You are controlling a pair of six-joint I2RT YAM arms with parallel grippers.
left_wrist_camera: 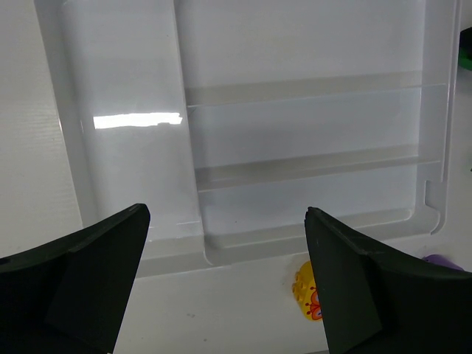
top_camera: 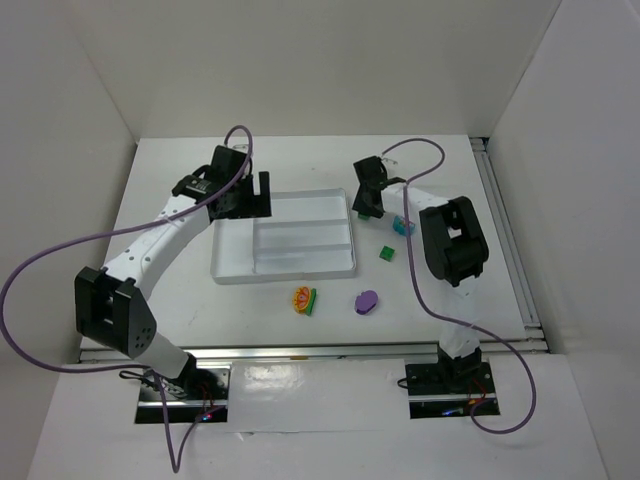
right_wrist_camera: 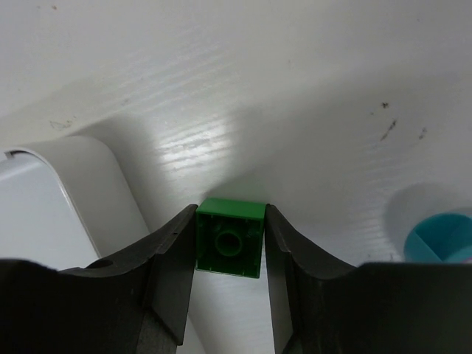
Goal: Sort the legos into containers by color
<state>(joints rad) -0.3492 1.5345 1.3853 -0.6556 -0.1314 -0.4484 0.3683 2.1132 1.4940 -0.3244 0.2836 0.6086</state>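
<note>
Tray (top_camera: pixel 232 252) | right pincer (right_wrist_camera: pixel 230 221) grips 1 green cube (right_wrist_camera: pixel 230 240) just outside its corner | left pincer (left_wrist_camera: pixel 226 215) wide above compartments (left_wrist_camera: pixel 310 140)

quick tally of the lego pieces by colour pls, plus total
green: 2, held cube in right gripper, loose cube
purple: 1, purple oval
cyan-pink: 1, round piece
orange-yellow: 1, orange-yellow piece
total: 5

Bright, even overhead light; white glare on tray (left_wrist_camera: pixel 136 119); soft shadows.
</note>
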